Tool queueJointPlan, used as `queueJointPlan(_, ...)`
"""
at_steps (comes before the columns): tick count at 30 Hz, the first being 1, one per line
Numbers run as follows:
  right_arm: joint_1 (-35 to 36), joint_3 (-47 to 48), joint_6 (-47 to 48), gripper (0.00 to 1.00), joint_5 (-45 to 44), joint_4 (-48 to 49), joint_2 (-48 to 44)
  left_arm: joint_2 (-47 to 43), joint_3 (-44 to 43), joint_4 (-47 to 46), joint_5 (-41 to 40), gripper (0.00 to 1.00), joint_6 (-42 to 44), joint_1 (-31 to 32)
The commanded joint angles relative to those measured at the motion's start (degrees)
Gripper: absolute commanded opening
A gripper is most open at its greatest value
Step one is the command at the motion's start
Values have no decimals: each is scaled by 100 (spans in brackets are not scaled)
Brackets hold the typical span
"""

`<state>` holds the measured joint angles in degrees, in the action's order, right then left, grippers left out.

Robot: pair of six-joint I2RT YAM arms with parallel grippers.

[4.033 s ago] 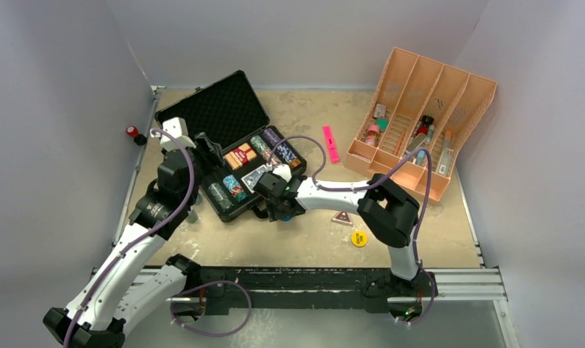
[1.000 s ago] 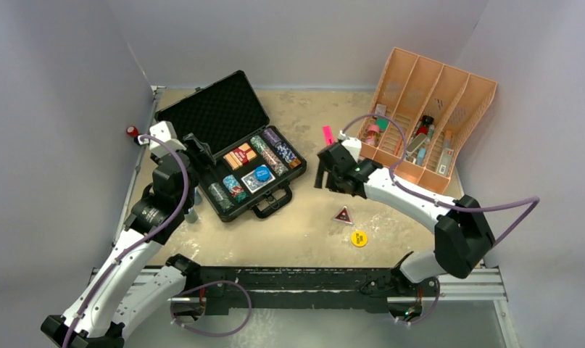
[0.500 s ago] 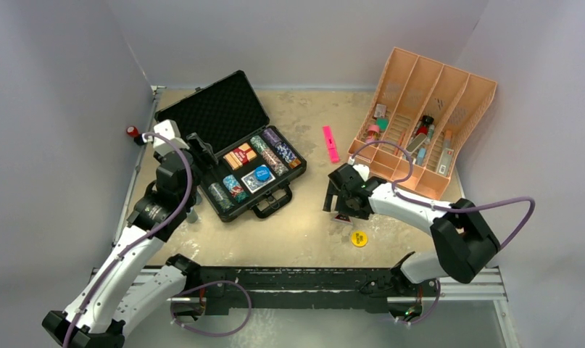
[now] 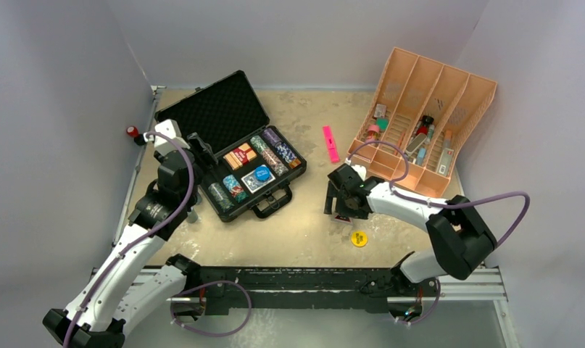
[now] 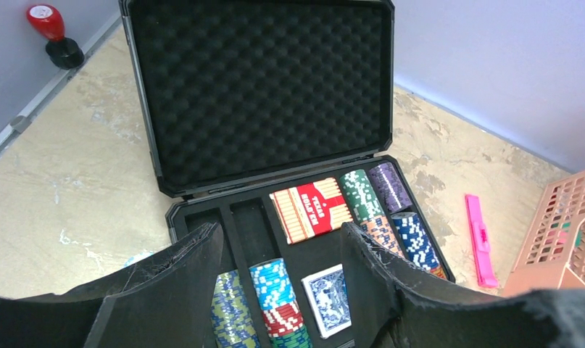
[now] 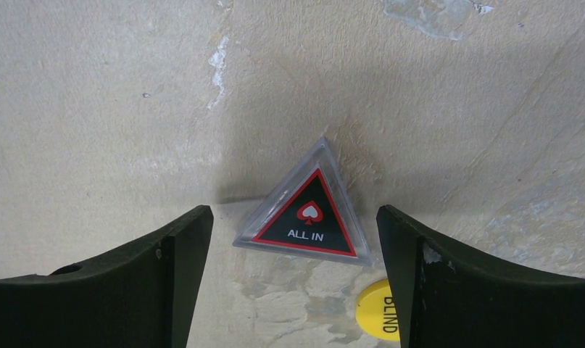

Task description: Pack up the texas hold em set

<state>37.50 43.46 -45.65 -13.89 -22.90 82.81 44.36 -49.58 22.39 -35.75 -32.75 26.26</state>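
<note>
The right hand (image 6: 293, 221), spread wide, straddles the triangular ALL IN token (image 6: 308, 216) flat on the worktop (image 6: 93, 109), yellow BLIND disc (image 6: 380, 317) just beside. The left hand (image 5: 280, 233), also spread, hangs over the open case (image 5: 267, 94) holding chips (image 5: 272, 280) and decks (image 5: 309, 209).

Lit softly and evenly from overhead in the top view, bright across the worktop (image 4: 304, 232), with only faint, blurred-edged shadows under the arms (image 4: 409, 205). Sharp across the whole view (greyer and dimmer toward the lower corners).

From the left wrist, crisp on the poker chips (image 5: 412, 243) and on the egg-crate foam of the case lid (image 5: 267, 87), very dark yet still legible. Soft and almost featureless on the left end effector (image 5: 278, 233), black and close to the lens.

From the right wrist, dimmed by a broad soft shadow around the ALL IN triangle (image 6: 307, 214) and brighter toward the left. Sharp on the lettering, with a pale sheen along the clear rim. Slightly blurred on the right end effector (image 6: 294, 212).
</note>
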Motion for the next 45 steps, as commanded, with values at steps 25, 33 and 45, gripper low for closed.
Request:
queueJointPlan(25, 504, 325, -252, 76, -55, -240, 482, -64, -166, 11, -222, 60, 133, -40)
queueJointPlan(33, 504, 331, -431, 57, -215, -256, 549, -60, -165, 11, -214, 60, 135, -36)
queueJointPlan(45, 716, 1641, 399, 55, -836, -7, 251, -60, -171, 28, -306, 59, 125, -38)
